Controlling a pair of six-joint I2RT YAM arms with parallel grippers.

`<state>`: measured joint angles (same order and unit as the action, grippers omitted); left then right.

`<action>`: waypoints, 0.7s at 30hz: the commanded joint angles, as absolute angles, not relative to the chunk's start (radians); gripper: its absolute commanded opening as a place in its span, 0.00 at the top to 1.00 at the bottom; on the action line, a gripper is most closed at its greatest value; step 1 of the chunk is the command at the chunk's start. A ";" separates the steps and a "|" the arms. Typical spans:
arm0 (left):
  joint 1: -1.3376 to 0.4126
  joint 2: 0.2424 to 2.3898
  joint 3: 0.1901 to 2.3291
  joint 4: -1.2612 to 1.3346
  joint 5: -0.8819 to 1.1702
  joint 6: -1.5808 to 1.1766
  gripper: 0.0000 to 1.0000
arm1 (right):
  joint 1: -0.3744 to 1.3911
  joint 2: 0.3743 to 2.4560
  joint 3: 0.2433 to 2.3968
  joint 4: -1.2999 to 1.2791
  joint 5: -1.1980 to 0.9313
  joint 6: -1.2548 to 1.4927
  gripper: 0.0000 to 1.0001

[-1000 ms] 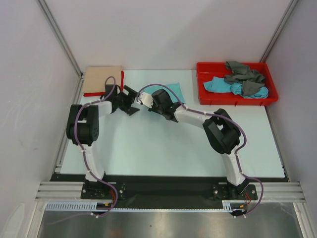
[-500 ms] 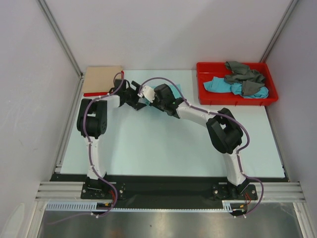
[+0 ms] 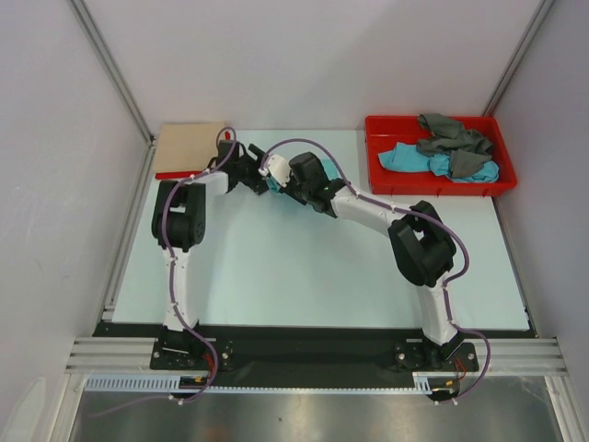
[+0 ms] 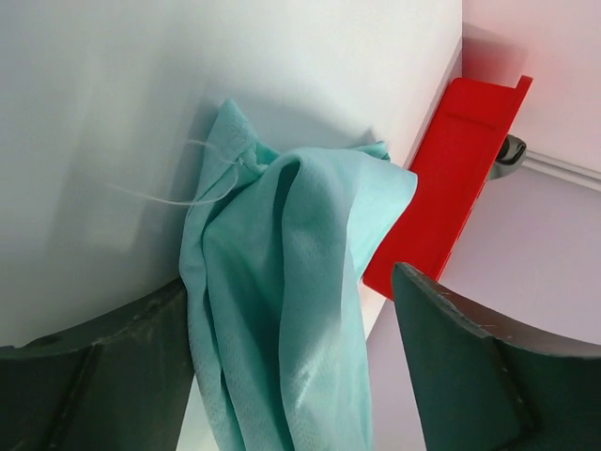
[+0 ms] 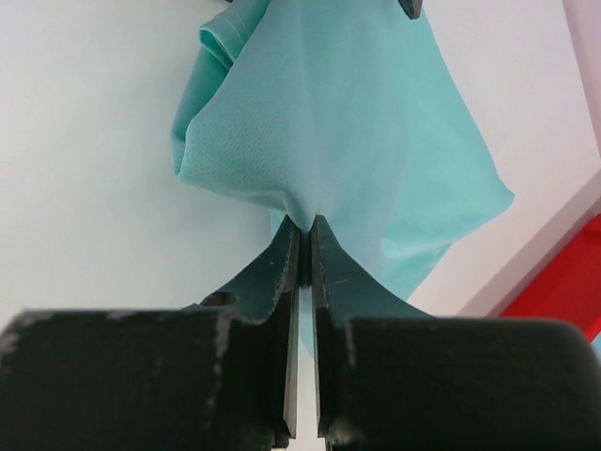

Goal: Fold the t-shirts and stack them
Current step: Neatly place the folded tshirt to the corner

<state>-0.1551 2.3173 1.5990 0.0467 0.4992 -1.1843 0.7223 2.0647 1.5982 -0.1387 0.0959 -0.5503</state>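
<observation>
From above, a mint-green shirt (image 3: pixel 294 196) is seen bunched on the table (image 3: pixel 304 267) well to the left of the red tray (image 3: pixel 440 190). The left gripper (image 3: pixel 250 175) and the right gripper (image 3: pixel 279 180) are brought together over it, and the cloth is judged to be gathered there so that it can be spread for folding. A turquoise shirt (image 3: pixel 405 158) and a grey shirt (image 3: pixel 453 138) are left crumpled inside the tray. A beige shirt (image 3: pixel 189 147) is laid flat over a red shirt (image 3: pixel 179 173) at the corner farthest from the tray, presumably as the finished stack. How either pincer stands cannot be told from this height. The left wrist view supplies it for one side: the left fingers (image 4: pixel 94 376) are spread wide, with the shirt draped between them, touching one finger and clear of the other, and the tray's end is seen just behind the cloth. In the right wrist view the right pincer is shown pressed almost closed on a fold of the shirt, which is drawn into a peak at the tips; overhead, this grip is hidden by the arms.
</observation>
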 commanded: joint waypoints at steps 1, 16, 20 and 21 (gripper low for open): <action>-0.167 2.356 1.625 0.038 0.443 -1.117 0.17 | 0.723 1.985 1.623 -0.120 0.086 -0.525 1.00; -0.169 2.298 1.724 0.016 0.394 -0.800 1.00 | 0.753 1.837 1.626 -0.322 0.207 -0.223 0.22; -0.172 2.247 1.802 -0.136 0.361 -0.654 1.00 | 0.747 1.663 1.485 -0.402 0.225 -0.098 0.14; -0.173 2.234 1.812 -0.159 0.342 -0.593 1.00 | 0.756 1.629 1.455 -0.429 0.235 -0.089 0.13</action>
